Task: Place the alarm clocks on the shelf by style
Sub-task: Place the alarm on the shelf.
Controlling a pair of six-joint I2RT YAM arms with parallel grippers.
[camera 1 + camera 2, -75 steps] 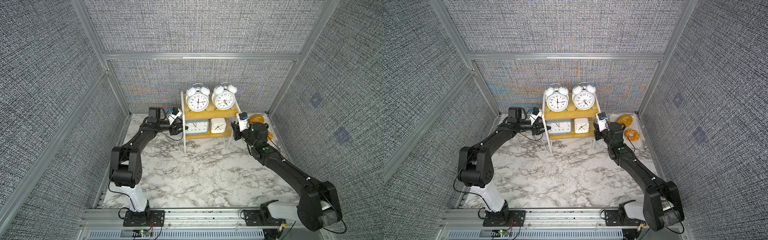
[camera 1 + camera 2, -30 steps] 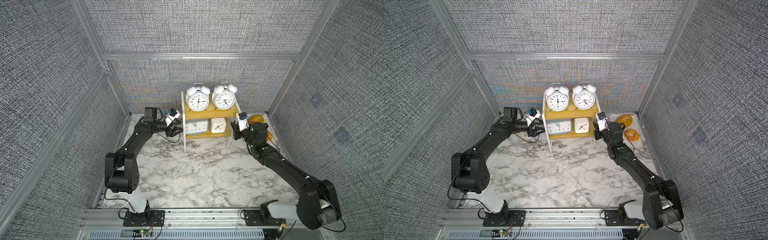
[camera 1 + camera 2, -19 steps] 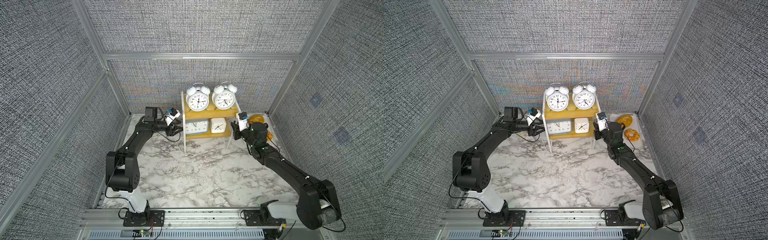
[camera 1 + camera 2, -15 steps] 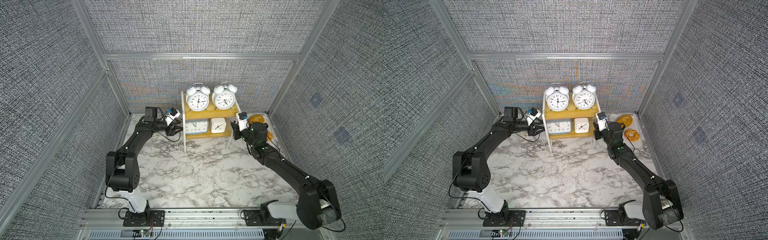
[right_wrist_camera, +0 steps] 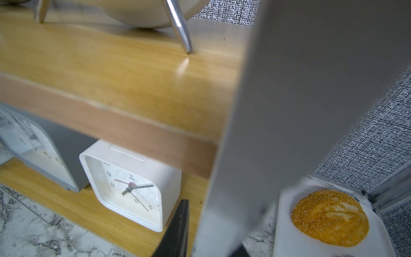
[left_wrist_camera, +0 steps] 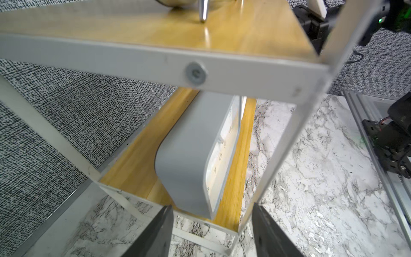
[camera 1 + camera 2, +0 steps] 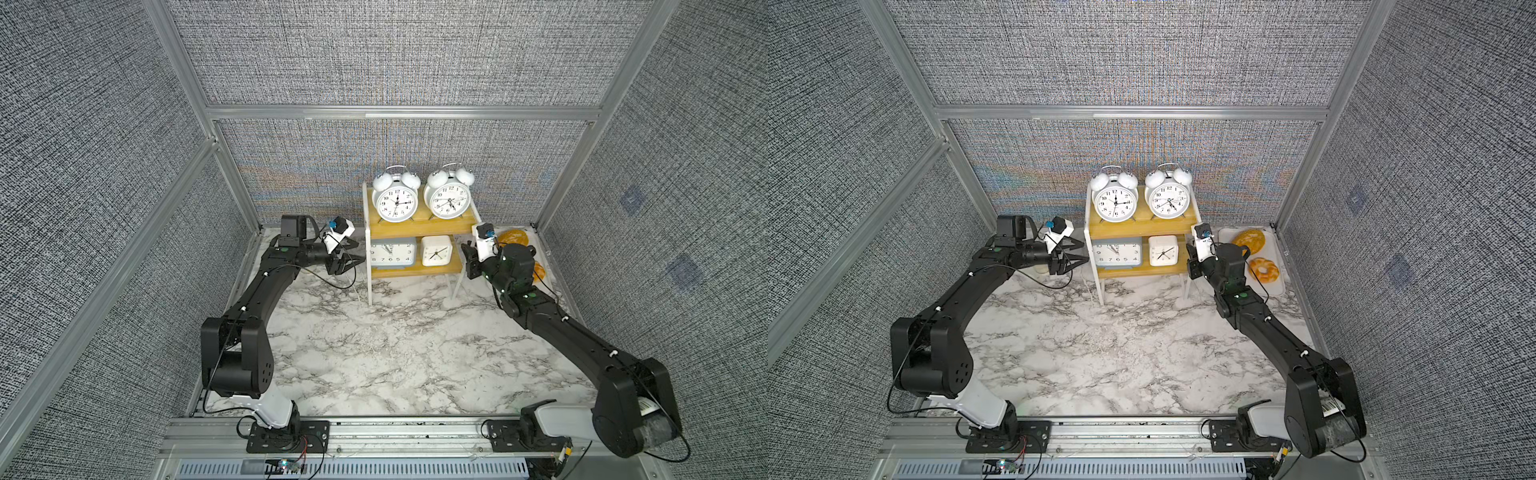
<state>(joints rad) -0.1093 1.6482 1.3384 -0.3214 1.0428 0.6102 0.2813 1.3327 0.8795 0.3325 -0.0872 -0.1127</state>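
The wide grey-blue rectangular clock (image 7: 392, 254) stood on the lower board of the shelf (image 7: 419, 227), at its left end. Its long axis ran along the board, so only its narrow end faced outward. The left gripper (image 7: 353, 264) hung just outside that open end, level with the lower tier and aimed straight at the clock's end. In the left wrist view its fingers (image 6: 159, 233) stood partly apart and empty, clear of the clock (image 6: 189, 155), which lay ahead in line with the gap between them. The shelf's thin white end rail lay between the fingertips and the clock. The left arm was plainly the nearer one to this clock. Any further push or re-grip would, I judge, have to go in along that long axis without catching the frame.

The right gripper (image 7: 468, 262) sat at the shelf's right front post. In the right wrist view one finger (image 5: 178, 222) lay against the blurred post, and the fingers appeared closed about it, probably steadying the shelf.

The grey-blue clock was matte with rounded corners and a pale numbered dial. Just beside it, to its right, stood the small white rounded-square clock (image 7: 436, 250). The two round white twin-bell clocks (image 7: 394, 201) (image 7: 448, 199) stood upright side by side on the top board. The sorting looked essentially done.
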